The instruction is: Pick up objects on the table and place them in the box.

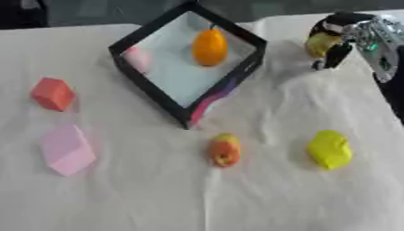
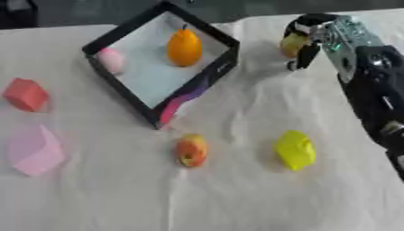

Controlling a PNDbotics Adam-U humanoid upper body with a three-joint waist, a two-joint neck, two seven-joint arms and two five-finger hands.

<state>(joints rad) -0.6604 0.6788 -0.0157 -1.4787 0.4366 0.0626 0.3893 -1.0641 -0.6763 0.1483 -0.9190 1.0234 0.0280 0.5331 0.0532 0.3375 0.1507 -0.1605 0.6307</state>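
White wrinkled cloth covers the whole tabletop (image 1: 260, 198) I am working over, with a dark strip of room beyond its far edge.

My right hand (image 2: 304, 38) is up at the far right, reaching in from the right side on a black and silver arm (image 2: 371, 76). Its dark fingers (image 1: 337, 55) point down and are curled around a small yellow-green rounded object (image 1: 320, 44), which sits on the cloth, just to the right of the box and apart from it. I cannot make out what the object is beyond its colour and shape.

The black-rimmed square box with a pale bottom (image 1: 150, 92) sits turned like a diamond at the far middle of the tabletop. Inside it an orange pear-shaped fruit with a short stem (image 1: 210, 47) stands near the far corner, and a pale pink rounded piece (image 1: 139, 58) lies against the left wall. A pink and purple streak shows on the box's near right wall.

Near the box's closest corner lies a red and yellow apple-like fruit (image 1: 225, 150). To its right, well apart, rests a bright yellow lumpy fruit (image 1: 329, 149). On the left side sit a red block (image 1: 53, 94) and, nearer to me, a pale pink block (image 1: 67, 150).

My left hand shows in neither view.
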